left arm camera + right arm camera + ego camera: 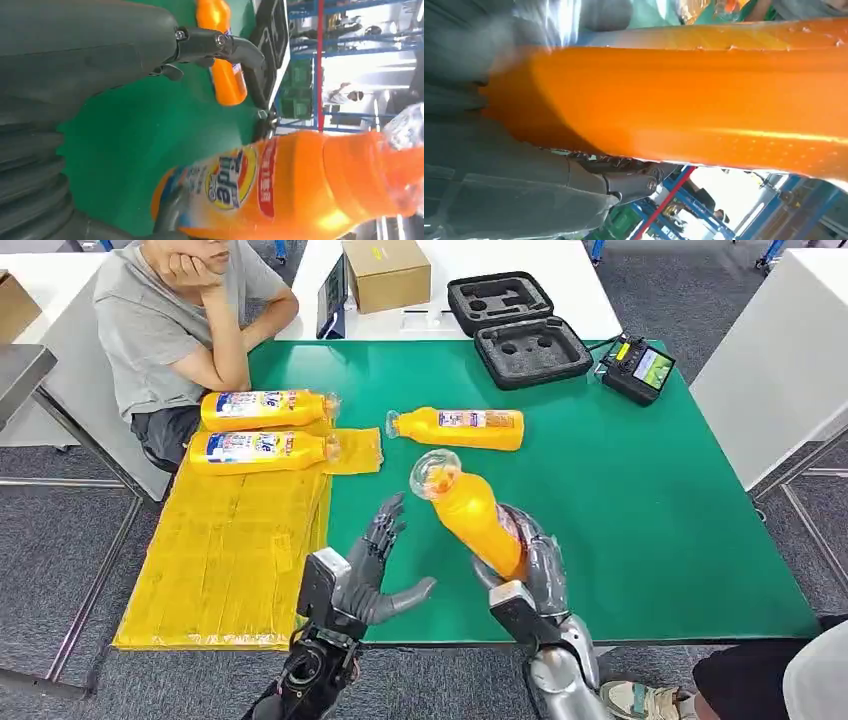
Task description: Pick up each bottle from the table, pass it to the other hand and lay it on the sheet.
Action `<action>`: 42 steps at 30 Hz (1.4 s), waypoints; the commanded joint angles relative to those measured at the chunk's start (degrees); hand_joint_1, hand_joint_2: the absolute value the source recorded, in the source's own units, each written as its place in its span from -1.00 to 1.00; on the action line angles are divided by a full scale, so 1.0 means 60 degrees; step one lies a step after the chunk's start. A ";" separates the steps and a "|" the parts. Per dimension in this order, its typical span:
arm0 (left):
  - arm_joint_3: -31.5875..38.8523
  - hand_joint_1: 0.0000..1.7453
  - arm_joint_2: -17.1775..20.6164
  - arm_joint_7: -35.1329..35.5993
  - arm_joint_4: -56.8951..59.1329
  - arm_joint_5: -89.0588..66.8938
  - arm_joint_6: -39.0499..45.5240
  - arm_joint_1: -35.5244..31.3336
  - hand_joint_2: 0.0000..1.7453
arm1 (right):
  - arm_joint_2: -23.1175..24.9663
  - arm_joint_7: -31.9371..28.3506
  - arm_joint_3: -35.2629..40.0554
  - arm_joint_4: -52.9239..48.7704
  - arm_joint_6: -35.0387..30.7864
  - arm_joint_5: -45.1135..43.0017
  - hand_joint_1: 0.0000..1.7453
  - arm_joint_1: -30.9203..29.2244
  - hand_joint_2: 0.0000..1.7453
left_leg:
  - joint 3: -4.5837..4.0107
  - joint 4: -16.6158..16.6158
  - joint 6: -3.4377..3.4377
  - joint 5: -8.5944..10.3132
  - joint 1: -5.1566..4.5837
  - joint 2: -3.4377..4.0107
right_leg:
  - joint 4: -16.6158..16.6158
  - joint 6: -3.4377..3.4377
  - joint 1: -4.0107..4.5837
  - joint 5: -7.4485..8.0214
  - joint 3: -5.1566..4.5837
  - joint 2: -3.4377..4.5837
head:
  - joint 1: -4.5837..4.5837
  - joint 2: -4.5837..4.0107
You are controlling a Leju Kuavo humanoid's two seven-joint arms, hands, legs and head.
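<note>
My right hand (530,570) grips an orange bottle (470,508) by its lower body and holds it above the green table (640,510), its clear cap tilted up and away from me. The same held bottle (684,95) spans the right wrist view and shows its label (240,177) in the left wrist view. My left hand (372,565) is open just left of it, fingers spread, not touching. Another orange bottle (462,428) lies on the table farther back. Two more bottles (262,409) (258,449) lie side by side on the yellow sheet (225,550).
A person (170,320) sits at the table's far left corner, elbow by the sheet. At the back stand an open black case (518,330), a cardboard box (386,272) and a handheld controller (637,368). The sheet overhangs the table's left edge.
</note>
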 commanded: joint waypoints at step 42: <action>-0.0644 -1.00 -0.0255 -0.0466 0.2157 0.0225 0.1123 -0.1318 1.00 | 0.0246 -0.0019 0.1826 0.3065 -0.0412 -0.0436 1.00 -0.1600 1.00 | 0.0058 0.0006 -0.0020 -0.0026 0.0016 -0.0001 | -0.0002 -0.0016 0.0013 -0.0021 0.0060 0.0017 | 0.0000 0.0000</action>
